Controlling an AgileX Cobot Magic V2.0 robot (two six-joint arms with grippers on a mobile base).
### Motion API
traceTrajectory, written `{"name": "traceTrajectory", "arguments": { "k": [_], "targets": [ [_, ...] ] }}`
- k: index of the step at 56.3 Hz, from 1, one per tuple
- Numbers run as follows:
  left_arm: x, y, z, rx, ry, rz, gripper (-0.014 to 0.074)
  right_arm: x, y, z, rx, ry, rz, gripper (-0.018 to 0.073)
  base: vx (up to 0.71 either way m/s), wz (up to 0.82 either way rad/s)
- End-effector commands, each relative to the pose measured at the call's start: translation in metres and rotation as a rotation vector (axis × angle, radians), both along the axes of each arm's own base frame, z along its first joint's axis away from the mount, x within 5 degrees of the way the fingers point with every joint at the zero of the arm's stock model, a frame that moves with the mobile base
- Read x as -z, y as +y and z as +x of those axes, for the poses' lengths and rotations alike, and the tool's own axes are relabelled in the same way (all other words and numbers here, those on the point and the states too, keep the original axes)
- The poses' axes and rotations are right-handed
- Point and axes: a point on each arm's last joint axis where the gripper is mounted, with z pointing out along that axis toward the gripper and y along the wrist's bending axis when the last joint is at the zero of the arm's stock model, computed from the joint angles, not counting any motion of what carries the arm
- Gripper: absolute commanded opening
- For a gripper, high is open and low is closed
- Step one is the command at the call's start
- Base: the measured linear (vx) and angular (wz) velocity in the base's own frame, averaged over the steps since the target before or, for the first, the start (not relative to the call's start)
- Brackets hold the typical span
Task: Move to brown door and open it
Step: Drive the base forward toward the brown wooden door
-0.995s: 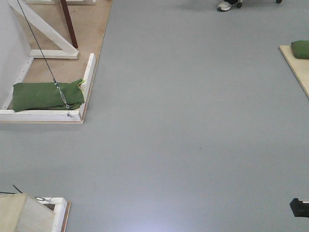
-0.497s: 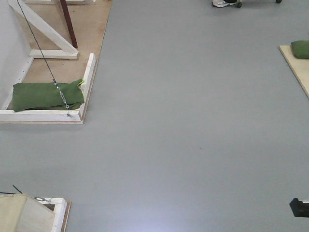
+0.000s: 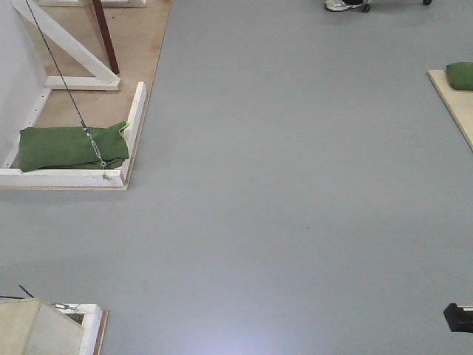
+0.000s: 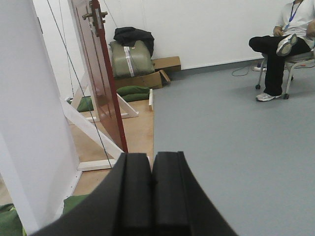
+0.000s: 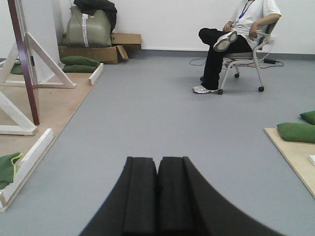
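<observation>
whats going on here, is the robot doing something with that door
A two-arm mobile robot sits on the grey floor, some way short of the brown door, which stands in its white frame ahead on the left. Nothing is being handled: the left gripper and right gripper are both shut, fingers pressed together, empty. A person sits on a chair near the far wall.

Left tool: matte black, two square-topped slabs split by a thin dark seam, outer edges flaring wide toward the base; surfaces plain and smooth. Right tool: same matte black, same twin slabs with slightly rounded corners and central seam, flanks curving outward below.
</observation>
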Motion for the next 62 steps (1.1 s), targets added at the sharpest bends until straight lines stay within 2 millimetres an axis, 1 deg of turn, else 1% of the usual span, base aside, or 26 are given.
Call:
{"name": "traceTrajectory", "arguments": {
  "k": [1,18,29,41,50,62],
  "targets": [
    [-0.0144,-0.0001,-0.0030,0.003,-0.121,-0.005,-0.0006,-0.0067,-0.0001,-0.0004,-0.001,-0.096,-0.010,0.0000,0.03,0.01],
    [-0.0144,0.0000,-0.0030,0.001,-0.121,-0.004,-0.0006,-0.0067,-0.0003,-0.0004,0.003,-0.096,-0.010,0.0000,0.06,0.00],
    [-0.0144,0.0029,-0.0031,-0.054,-0.121,-0.002,-0.0006,-0.0067,-0.0002,-0.0004,0.002,-0.096,-0.010,0.0000,0.12,-0.02],
    [-0.0143,0.0006,-0.0028,-0.011,-0.119,-0.005,-0.0006,-0.0066,-0.0008,-0.0003,0.012,-0.095,-0.010,0.0000,0.15,0.05],
    [-0.0141,-0.0004,-0.0026,0.007,-0.117,-0.006,-0.0006,-0.0066,-0.0052,-0.0005,0.091,-0.094,-0.014,0.0000,0.12,0.09],
    [-0.0142,-0.0003,-0.0028,0.006,-0.119,-0.006,-0.0006,-0.0066,-0.0051,-0.0005,0.089,-0.094,-0.014,0.0000,0.10,-0.04]
  ]
}}
